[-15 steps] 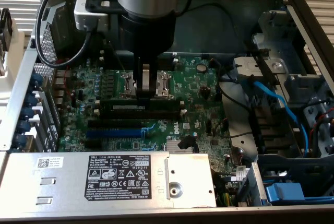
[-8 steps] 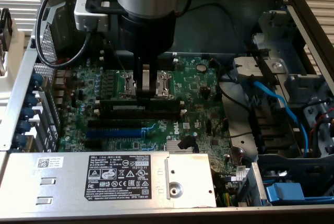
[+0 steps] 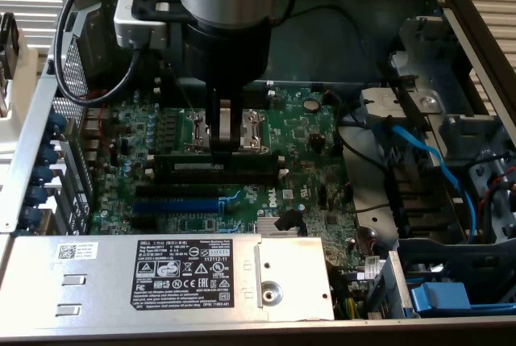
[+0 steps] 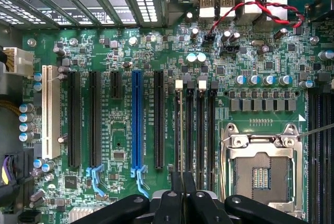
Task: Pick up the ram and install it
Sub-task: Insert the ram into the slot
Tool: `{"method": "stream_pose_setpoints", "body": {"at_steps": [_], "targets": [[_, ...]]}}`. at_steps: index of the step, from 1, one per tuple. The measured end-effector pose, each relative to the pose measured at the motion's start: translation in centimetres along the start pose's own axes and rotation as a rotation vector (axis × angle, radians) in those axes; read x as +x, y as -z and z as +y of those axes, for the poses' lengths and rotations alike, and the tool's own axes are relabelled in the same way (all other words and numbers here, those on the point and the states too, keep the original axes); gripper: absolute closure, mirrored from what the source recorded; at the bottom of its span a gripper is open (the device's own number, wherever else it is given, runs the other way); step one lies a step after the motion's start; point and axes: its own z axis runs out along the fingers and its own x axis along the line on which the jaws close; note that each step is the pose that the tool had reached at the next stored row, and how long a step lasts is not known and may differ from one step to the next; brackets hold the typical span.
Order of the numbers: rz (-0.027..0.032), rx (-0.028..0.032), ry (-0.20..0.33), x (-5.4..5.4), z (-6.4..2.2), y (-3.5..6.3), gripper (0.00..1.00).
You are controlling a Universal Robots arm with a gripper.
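The ram (image 3: 242, 156) is a thin dark green strip standing on edge along the black memory slots (image 3: 211, 177) of the motherboard, just in front of the CPU socket (image 3: 254, 128). My gripper (image 3: 226, 143) comes straight down onto its top edge, shut on it. In the wrist view the ram (image 4: 181, 130) shows edge-on as a pale thin line running out from between the black fingers (image 4: 172, 203), over the outermost of the memory slots (image 4: 200, 130). My gripper (image 4: 182, 185) stands closed around it. I cannot tell whether the strip is pressed fully into the slot.
A blue expansion slot (image 3: 173, 203) and black ones lie beside the memory slots. The silver power supply (image 3: 161, 269) fills the front. Drive bays with a blue cable (image 3: 427, 160) sit at the exterior view's right. Red and black wires (image 4: 261, 4) cross the board's port end.
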Motion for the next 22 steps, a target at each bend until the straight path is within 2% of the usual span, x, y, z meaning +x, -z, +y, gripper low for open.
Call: {"method": "stream_pose_setpoints", "body": {"at_steps": [22], "targets": [[0.0001, -0.0002, 0.000, 0.12, 0.01, -0.07, 0.88]]}}
